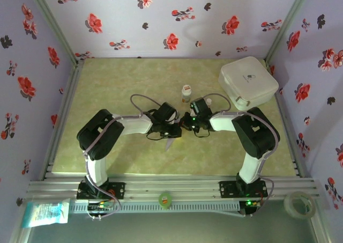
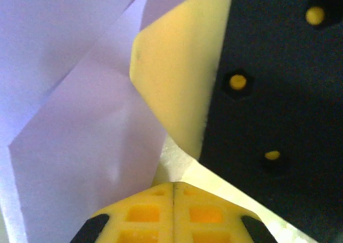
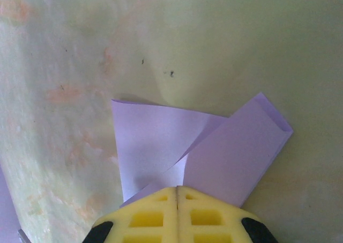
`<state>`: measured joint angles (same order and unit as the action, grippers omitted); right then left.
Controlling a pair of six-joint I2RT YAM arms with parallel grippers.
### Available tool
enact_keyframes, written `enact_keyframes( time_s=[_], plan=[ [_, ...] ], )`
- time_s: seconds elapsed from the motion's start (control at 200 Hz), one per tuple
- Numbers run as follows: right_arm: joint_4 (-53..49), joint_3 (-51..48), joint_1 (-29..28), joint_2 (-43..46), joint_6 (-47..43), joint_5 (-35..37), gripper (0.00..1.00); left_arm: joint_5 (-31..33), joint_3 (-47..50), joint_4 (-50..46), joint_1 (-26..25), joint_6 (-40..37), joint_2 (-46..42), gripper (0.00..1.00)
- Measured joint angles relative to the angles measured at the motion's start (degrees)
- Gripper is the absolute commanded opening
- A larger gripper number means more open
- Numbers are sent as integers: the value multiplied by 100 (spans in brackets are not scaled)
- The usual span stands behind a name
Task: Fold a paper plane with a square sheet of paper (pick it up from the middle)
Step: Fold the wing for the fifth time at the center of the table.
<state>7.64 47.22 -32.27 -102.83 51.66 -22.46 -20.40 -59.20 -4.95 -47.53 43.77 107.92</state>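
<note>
The square sheet of paper (image 3: 161,141) is pale lilac and creased into overlapping flaps that fan out from my right gripper (image 3: 177,188), which is shut on it just above the table. In the top view a pointed lilac tip of the paper (image 1: 169,142) sticks out below the two grippers, which meet at mid-table. My left gripper (image 2: 173,185) is shut, tip to tip with the right gripper's yellow finger (image 2: 177,76). The paper (image 2: 91,146) runs close along its left side, and I cannot tell whether it is pinched there. From above, the left gripper (image 1: 176,130) and right gripper (image 1: 187,127) nearly touch.
A white rounded box (image 1: 247,82) sits at the back right. Two small bottles (image 1: 186,93) (image 1: 208,101) stand just behind the grippers. A green tape roll (image 1: 164,199), a clear roll (image 1: 297,203) and a packet (image 1: 48,212) lie on the front rail. Flowered walls enclose the table.
</note>
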Motion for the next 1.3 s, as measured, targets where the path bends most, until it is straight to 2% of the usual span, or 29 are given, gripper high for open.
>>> enact_keyframes(
  time_s=[0.44,1.025,1.3],
  plan=[
    [17,0,2,-20,0,-7,0,13,1062,1211,2,361,-459,0],
    [81,0,2,-33,9,-11,0,-98,1388,595,205,297,-1287,2],
    [107,0,2,-39,90,-9,0,-116,1403,522,205,234,-1196,1]
  ],
)
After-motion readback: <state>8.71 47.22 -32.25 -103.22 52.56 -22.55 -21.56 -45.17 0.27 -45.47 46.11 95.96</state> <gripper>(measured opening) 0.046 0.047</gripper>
